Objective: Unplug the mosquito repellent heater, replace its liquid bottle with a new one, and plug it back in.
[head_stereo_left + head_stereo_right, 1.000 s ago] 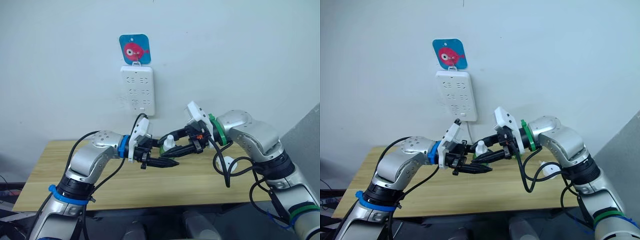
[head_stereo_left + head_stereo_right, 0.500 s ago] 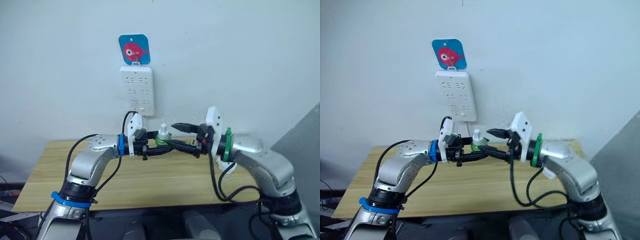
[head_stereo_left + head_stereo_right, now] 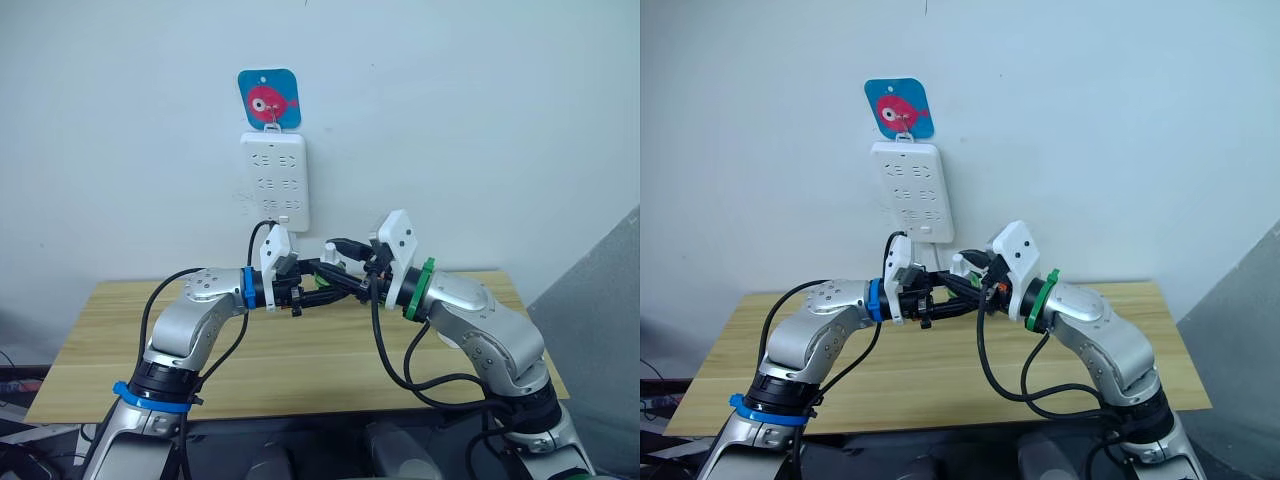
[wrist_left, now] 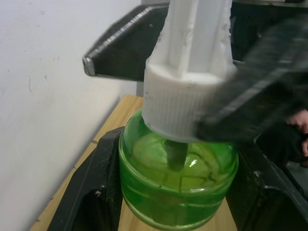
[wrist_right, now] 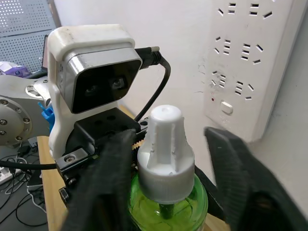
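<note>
Left pincer: item one, closed on the green glass body of the liquid bottle, one black finger pressed to each side in the left wrist view. Bottle held upright above the tabletop, white ribbed cap and wick stem uppermost. Judged purpose: the grip low on the body steadies the bottle and leaves the cap free for the other arm.

Right pincer: item two, fingers spread well apart and straddling the white cap, one black finger on either side, nothing gripped yet (whether either finger touches the cap cannot be told). Judged purpose: lined up to close on the cap and twist it off, a step that belongs to readying a fresh bottle.

Arm pose: both forearms raised level and turned inward, wrists meeting at mid-height before the wall, just below the white power strip. Left elbow low and out to its side; right elbow bent sharply with cable loops hanging beneath.

Mosquito repellent heater: probably the small white rounded thing lying on the tabletop behind the right forearm, mostly hidden; no unit is seen plugged into the strip.
</note>
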Controlling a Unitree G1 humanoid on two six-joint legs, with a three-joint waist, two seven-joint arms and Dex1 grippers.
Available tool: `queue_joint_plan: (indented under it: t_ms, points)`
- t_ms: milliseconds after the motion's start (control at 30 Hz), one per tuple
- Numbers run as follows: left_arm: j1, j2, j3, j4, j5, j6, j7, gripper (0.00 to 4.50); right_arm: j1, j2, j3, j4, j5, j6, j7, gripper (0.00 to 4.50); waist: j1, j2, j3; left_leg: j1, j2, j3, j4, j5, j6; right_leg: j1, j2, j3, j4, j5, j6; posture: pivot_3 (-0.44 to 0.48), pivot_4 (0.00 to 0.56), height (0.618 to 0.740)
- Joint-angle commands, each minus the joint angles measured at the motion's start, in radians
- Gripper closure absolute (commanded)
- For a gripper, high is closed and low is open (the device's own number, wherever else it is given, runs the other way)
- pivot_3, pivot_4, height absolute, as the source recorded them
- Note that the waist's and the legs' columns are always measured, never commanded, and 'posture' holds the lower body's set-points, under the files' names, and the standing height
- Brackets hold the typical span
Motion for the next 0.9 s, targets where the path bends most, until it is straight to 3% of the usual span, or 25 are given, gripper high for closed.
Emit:
queue_joint_plan:
  t_ms: [33, 233, 367, 467, 533, 700, 900]
  points:
    - [-0.007, 0.004, 0.009, -0.047, -0.011, -0.009, -0.004, 2.16, -0.035, -0.012, -0.011, -0.018, 0.016, -0.018, 0.031, 3.43, 0.000, 0.000, 0.000, 0.000, 0.000, 0.000, 0.000, 0.000, 0.000, 0.000, 0.000, 0.000, 0.000, 0.000, 0.000, -0.180, 0.064, 0.704]
    - [0.010, 0.063, -0.006, -0.082, -0.032, -0.005, -0.105, 2.16, -0.146, -0.169, 0.023, 0.054, 0.086, -0.069, 0.370, 3.42, 0.000, 0.000, 0.000, 0.000, 0.000, 0.000, 0.000, 0.000, 0.000, 0.000, 0.000, 0.000, 0.000, 0.000, 0.000, -0.193, 0.070, 0.704]
    - [0.000, 0.092, -0.026, -0.088, -0.033, -0.015, -0.170, 2.16, -0.301, -0.325, 0.117, 0.240, 0.068, -0.153, 0.763, 3.42, -0.001, 0.003, 0.002, 0.002, -0.001, 0.002, 0.000, 0.000, 0.000, 0.002, 0.000, 0.000, -0.002, 0.000, 0.000, -0.188, 0.071, 0.704]
    - [-0.003, 0.087, -0.027, -0.109, -0.041, -0.003, -0.160, 2.16, -0.359, -0.379, 0.162, 0.326, 0.049, -0.184, 0.898, 3.42, -0.001, 0.004, 0.002, 0.003, 0.000, 0.001, -0.001, 0.000, 0.000, 0.003, 0.000, 0.000, -0.003, 0.000, 0.000, -0.177, 0.071, 0.704]
    - [0.000, 0.087, -0.027, -0.121, -0.043, -0.002, -0.153, 2.16, -0.373, -0.380, 0.149, 0.352, 0.063, -0.178, 0.918, 3.42, 0.000, 0.004, 0.002, 0.003, 0.000, 0.000, -0.002, 0.000, 0.000, 0.003, 0.000, -0.001, -0.003, -0.001, 0.000, -0.177, 0.071, 0.704]
    - [0.011, 0.076, -0.013, -0.147, -0.056, 0.013, -0.118, 2.18, -0.346, -0.380, 0.094, 0.331, 0.055, -0.189, 0.871, 1.66, 0.001, 0.004, 0.002, 0.003, 0.000, 0.000, -0.001, 0.000, 0.000, 0.003, 0.000, -0.001, -0.003, -0.001, 0.000, -0.167, 0.064, 0.704]
    - [0.029, 0.049, -0.001, -0.148, -0.050, -0.015, -0.080, 2.18, -0.255, -0.391, -0.046, 0.217, 0.103, -0.105, 0.722, 1.65, 0.003, 0.004, 0.002, 0.002, 0.000, 0.000, -0.001, 0.000, 0.000, 0.003, 0.000, -0.001, -0.003, -0.001, 0.000, -0.180, 0.059, 0.704]
